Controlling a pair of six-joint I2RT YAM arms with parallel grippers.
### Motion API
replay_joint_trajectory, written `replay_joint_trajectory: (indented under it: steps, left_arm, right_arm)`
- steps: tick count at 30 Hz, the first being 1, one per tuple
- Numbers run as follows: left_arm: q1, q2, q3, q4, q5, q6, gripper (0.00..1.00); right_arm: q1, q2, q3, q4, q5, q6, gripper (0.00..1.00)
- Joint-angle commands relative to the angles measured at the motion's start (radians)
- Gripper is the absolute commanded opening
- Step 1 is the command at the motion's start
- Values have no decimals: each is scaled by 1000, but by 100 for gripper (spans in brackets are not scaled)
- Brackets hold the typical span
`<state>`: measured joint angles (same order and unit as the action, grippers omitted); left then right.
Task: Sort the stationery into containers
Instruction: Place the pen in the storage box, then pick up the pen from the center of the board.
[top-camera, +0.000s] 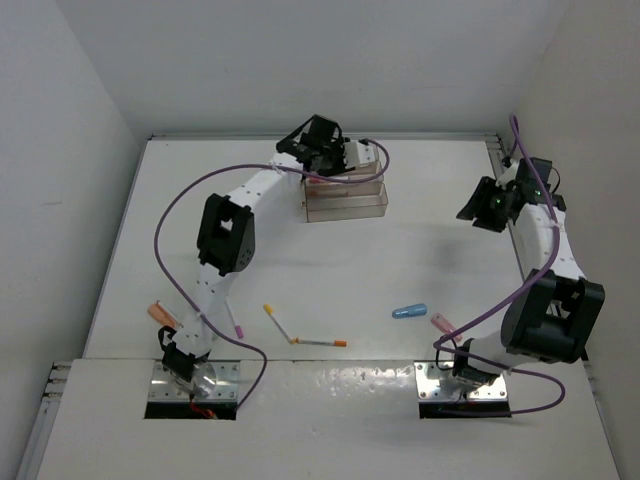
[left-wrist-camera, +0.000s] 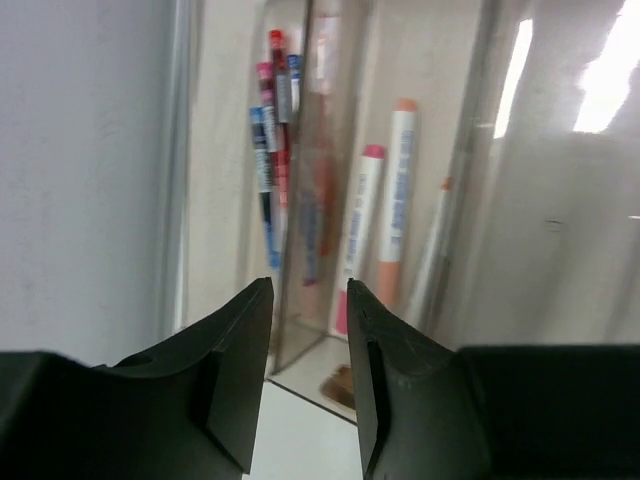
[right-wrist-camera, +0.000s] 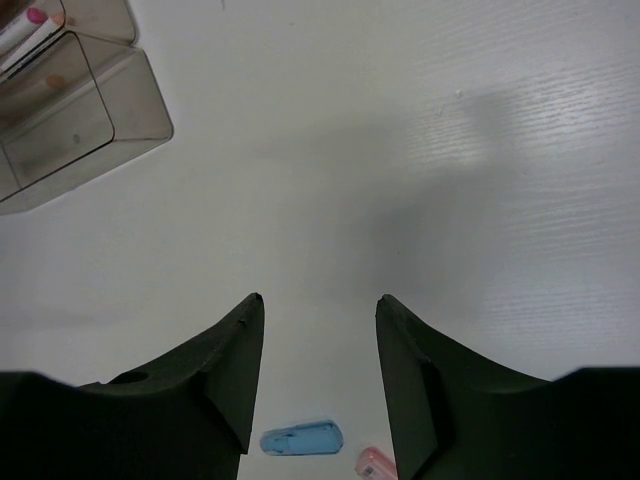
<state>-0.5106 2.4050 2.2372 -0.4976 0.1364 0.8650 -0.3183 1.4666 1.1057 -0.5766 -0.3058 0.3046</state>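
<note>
Several pieces of stationery lie loose on the worktop (top-camera: 400, 250) in the lower part of the top view. An orange-capped marker (top-camera: 160, 312) sits at lower left beside the left arm's base, with a pink-tipped pen (top-camera: 236, 324) close to that arm. At lower centre a yellow-capped pen (top-camera: 276, 320) and an orange-tipped pen (top-camera: 322, 342) meet in a shallow V. To the right is a stubby blue piece (top-camera: 409, 311), with a pink piece (top-camera: 441, 322) just beside it.

Higher up, at the right edge, the right hand (top-camera: 490, 205) hangs over bare worktop. Its fingers are spread and nothing is between them. In its wrist view the blue piece (right-wrist-camera: 301, 438) shows at the bottom of the frame.

Farthest off, at upper centre, stand the containers (top-camera: 345, 205). The left hand (top-camera: 322, 148) is over them, fingers a little apart and holding nothing. Its wrist view looks through the clear walls. A pink-capped marker (left-wrist-camera: 362, 230) and a peach-capped marker (left-wrist-camera: 397, 200) lie side by side in one compartment, and thin red and blue pens (left-wrist-camera: 275, 150) lie in the one to their left.

Fetching looks like the step in hand. The right hand is better placed for the blue piece. It should centre over the piece, turn to close across its short width, and drop low without nudging the pink piece. The left hand should rise clear of the tray walls before swinging back.
</note>
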Motion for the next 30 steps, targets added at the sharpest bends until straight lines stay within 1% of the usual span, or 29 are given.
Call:
replay_joint_trajectory:
  steps: [1,2,3,4,5,6,8,9,10,11,12,13,14,15,16,17,18,19,20,22,24,26,30]
  left_arm:
    - [21,-179,33,-79,158,-139,41]
    - [24,-203,30,-128,199,-139,41]
    - [29,-233,12,-245,289,-126,41]
    - [27,-297,-11,-306,323,-95,41]
    - [27,-329,-40,-353,372,-89,41]
    - [24,-401,-121,-427,384,-92,41]
    - [21,-470,-219,-516,417,-119,39]
    - [18,-548,-345,-541,430,-109,39]
    - [12,-593,-420,-558,436,-106,38]
    - [-9,-643,-500,-549,418,-106,39]
    - [-22,-747,-584,-532,410,-115,39]
    - [-38,-801,-751,-506,396,-124,39]
    - [-75,-851,-824,-455,369,-136,39]
    - [-92,-936,-955,-428,358,-170,39]
    - [-138,-975,-1016,-406,338,-185,39]
    - [-156,-1042,-1075,-345,329,-204,39]
    - [-176,-1069,-1131,-314,313,-239,39]
    - [-207,-1092,-1218,-288,286,-256,39]
    - [-219,-1128,-1252,-253,276,-271,39]
    - [-235,-1164,-1332,-248,273,-258,39]
    - [-236,-1193,-1372,-274,279,-183,39]
    - [-236,-1239,-1424,-294,279,-75,39]
    - [-236,-1293,-1493,-320,235,83,39]
  right_arm:
    - [-1,-22,40,20,-35,-2,48]
    - [-1,-29,36,17,-41,-5,48]
    - [-2,-35,25,15,-50,-19,48]
    - [-2,-51,17,8,-71,-27,48]
    - [-1,-57,10,4,-84,-45,48]
    - [-1,-66,-7,1,-95,-51,48]
    - [5,-87,-36,-8,-108,-62,48]
    - [10,-94,-44,-9,-108,-68,48]
    - [24,-106,-55,-14,-107,-76,47]
    - [31,-117,-75,-19,-107,-91,47]
    - [42,-124,-86,-20,-105,-97,47]
    - [57,-141,-98,-20,-99,-108,47]
    - [65,-147,-119,-22,-98,-111,47]
    - [79,-153,-130,-26,-95,-116,47]
    - [85,-167,-138,-28,-93,-116,47]
    - [91,-173,-153,-32,-92,-119,47]
    - [100,-176,-159,-38,-90,-121,47]
    - [105,-183,-165,-43,-90,-122,47]
    - [114,-195,-176,-54,-90,-127,47]
    - [122,-219,-188,-61,-87,-137,47]
    - [131,-233,-198,-66,-84,-140,47]
    - [137,-250,-213,-68,-84,-140,47]
    - [140,-261,-227,-57,-92,-122,47]
